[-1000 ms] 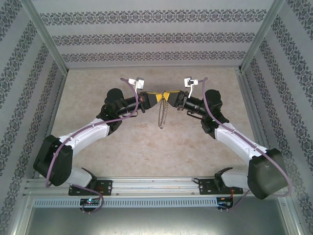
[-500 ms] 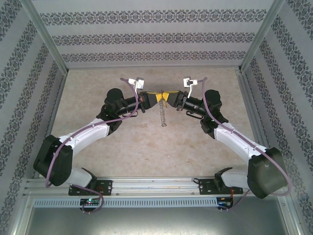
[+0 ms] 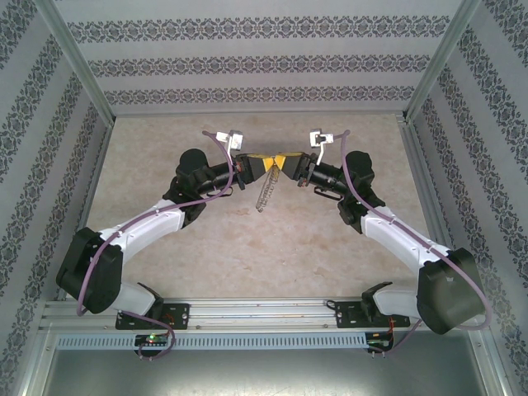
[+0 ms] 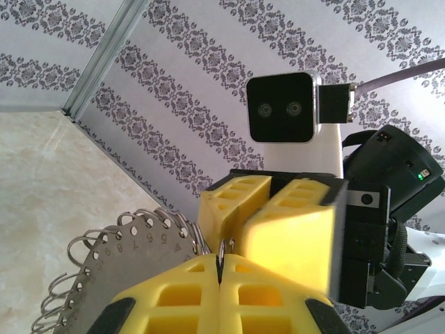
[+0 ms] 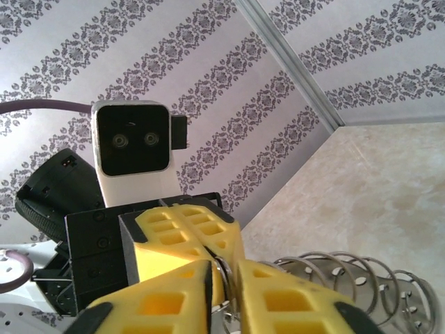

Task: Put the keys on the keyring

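Above the mottled beige desk [image 3: 148,148] the 2 arms meet tip to tip. The left tool [image 4: 219,282] has its ribbed yellow pads pressed flat together, pinching a thin wire of the keyring [image 3: 264,191], whose grey springy coils hang beneath both tools. A flat grey metal disc [image 4: 104,282], rimmed with small holes and stamped numerals, sits among the loops. The right tool [image 5: 222,278] has its pads nearly together with a wire loop in the slim gap; whether they clamp it I cannot tell

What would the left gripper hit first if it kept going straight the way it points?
The right gripper. The left gripper points straight at its yellow fingers, tip to tip, with only a thin loop of the keyring between; whether they already touch is unclear.
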Controlling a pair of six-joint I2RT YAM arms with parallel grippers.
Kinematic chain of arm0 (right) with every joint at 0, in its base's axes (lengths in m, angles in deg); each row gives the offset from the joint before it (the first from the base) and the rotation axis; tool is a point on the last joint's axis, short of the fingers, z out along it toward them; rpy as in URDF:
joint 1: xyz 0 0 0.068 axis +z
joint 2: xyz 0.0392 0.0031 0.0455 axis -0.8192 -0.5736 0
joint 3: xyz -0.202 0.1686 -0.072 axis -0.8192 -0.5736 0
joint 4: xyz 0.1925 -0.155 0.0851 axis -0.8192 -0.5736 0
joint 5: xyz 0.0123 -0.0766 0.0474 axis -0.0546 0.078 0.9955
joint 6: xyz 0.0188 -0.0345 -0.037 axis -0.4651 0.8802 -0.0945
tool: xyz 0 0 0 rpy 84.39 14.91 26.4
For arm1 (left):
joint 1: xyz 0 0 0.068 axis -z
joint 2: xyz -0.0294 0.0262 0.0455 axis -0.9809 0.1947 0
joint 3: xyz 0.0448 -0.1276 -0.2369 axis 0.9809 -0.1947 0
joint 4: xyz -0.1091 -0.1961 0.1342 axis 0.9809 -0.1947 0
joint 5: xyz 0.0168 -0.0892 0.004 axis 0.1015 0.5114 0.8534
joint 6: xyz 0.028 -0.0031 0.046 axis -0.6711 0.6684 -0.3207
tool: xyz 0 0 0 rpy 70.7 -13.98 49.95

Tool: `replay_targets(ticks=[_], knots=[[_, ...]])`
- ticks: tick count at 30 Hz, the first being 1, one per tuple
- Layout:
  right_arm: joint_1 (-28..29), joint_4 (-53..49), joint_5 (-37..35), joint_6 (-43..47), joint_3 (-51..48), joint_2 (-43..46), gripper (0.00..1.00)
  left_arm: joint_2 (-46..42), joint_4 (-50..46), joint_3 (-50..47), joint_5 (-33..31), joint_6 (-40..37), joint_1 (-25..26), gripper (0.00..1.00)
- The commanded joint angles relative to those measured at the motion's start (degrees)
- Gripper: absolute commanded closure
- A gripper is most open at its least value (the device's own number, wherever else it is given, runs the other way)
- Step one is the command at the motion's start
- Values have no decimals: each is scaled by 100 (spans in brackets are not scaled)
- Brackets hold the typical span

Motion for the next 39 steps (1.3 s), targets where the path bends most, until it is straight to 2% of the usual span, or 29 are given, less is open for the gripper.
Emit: replay_targets(ticks=[1, 4, 11, 13, 17, 25, 34, 39], knots=[[84, 246, 264, -3, 60, -50, 83, 28, 446, 85, 1, 25, 81, 100], [84, 257, 281, 0, 55, -64, 100, 26, 449, 81, -5, 38, 81, 100], [41, 255, 236, 118, 3, -29, 100, 37, 399, 109, 38, 1, 72, 100], [-6, 225, 266, 165, -6, -3, 100, 5, 290, 126, 63, -102, 77, 85], [-189, 41, 405, 324, 20, 83, 100, -292, -453, 173, -116, -662, 24, 64], [-436, -462, 971, 975, 185, 94, 100, -708, -2415, 762, -110, -1799, -157, 51], [-613, -807, 1620, 1432, 377, -70, 100, -324, -4348, 1710, 750, -2802, -322, 48], [-638, -913, 1854, 1476, 463, -178, 100, -6, -4587, 1924, 1187, -2893, -350, 55]])
